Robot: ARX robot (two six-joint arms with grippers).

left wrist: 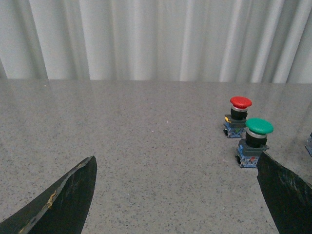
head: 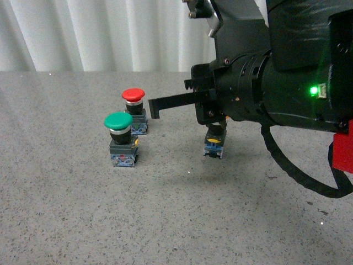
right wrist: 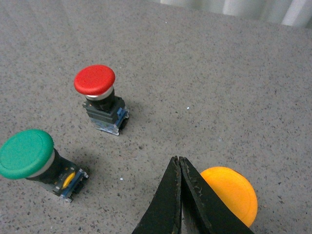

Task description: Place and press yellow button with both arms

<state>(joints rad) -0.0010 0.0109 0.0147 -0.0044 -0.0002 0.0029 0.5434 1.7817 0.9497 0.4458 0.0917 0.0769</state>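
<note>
Yellow button (head: 214, 144) at centre right of the front view, standing on the grey speckled table (head: 66, 221). Cap hidden behind the right arm (head: 259, 94), only the dark base with blue and yellow bits showing. In the right wrist view just the orange-yellow cap (right wrist: 233, 196), at lower right, partly covered by the fingers and close to the bottom edge. Cannot tell whether the fingers touch the cap.

Right gripper (right wrist: 179, 160) pressed together, no gap between the thin black fingers, nothing held. In the front view seen as one flat finger (head: 165, 103) sticking out to the left, above table level.

Left gripper (left wrist: 176, 157) spread wide, empty, fingers (left wrist: 63, 200) cut off at both lower corners of the left wrist view.

Green button (head: 118, 122) left of centre in the front view, upright, well apart from the yellow one. Red button (head: 133, 95) just behind it, close, contact unclear. Markings on the bases too small to read.

Small green light (head: 313, 90) lit on the arm. Black cable (head: 287, 165) looping below. Red part (head: 343, 152) cut off at the right edge. Pale curtain (head: 99, 33) across the top.
</note>
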